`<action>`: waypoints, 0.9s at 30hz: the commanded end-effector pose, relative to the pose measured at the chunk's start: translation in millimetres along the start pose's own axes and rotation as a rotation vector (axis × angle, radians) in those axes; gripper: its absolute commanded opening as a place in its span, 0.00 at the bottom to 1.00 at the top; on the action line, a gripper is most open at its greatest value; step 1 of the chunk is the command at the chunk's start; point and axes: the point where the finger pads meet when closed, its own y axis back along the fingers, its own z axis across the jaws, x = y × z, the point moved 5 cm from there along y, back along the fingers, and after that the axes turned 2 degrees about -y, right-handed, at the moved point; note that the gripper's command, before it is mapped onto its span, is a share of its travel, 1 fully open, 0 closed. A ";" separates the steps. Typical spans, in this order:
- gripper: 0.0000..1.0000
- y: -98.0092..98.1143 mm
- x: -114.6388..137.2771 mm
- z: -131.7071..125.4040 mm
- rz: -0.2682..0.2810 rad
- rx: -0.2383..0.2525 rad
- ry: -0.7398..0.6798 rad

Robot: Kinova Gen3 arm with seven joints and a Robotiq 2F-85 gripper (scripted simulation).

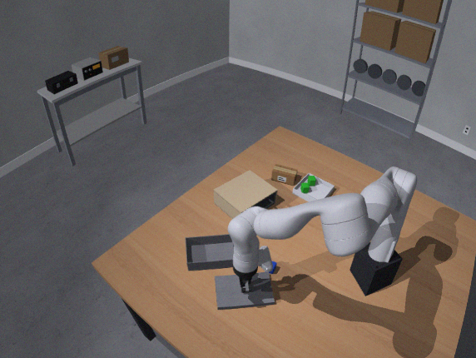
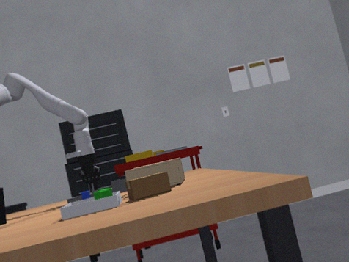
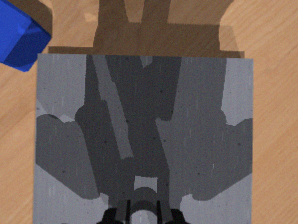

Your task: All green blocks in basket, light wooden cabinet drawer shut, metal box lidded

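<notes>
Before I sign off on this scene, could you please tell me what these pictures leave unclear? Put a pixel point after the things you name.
- Drawer interior of the light wooden cabinet (image 1: 245, 189) (image 2: 176, 168): top view, shadow and arm; exterior view, brown box (image 1: 284, 175) (image 2: 148, 186).
- Metal box's (image 1: 210, 266) right end: top view, behind the arm.
- Blue block (image 1: 273, 267) (image 2: 85, 195) (image 3: 17, 37): wrist view, cut off by the left edge.

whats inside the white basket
Two green blocks are inside the white basket. The arm may cover a little of its near edge from above; its near wall hides the floor in the exterior view.
</notes>
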 end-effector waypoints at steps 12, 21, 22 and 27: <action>0.10 1.7 -0.5 0.1 -0.001 0.000 0.000; 0.10 15.9 -0.5 0.1 -0.001 0.000 0.000; 0.10 15.9 -0.5 0.1 -0.001 0.000 0.000; 0.10 28.1 -0.5 0.1 -0.001 0.000 0.000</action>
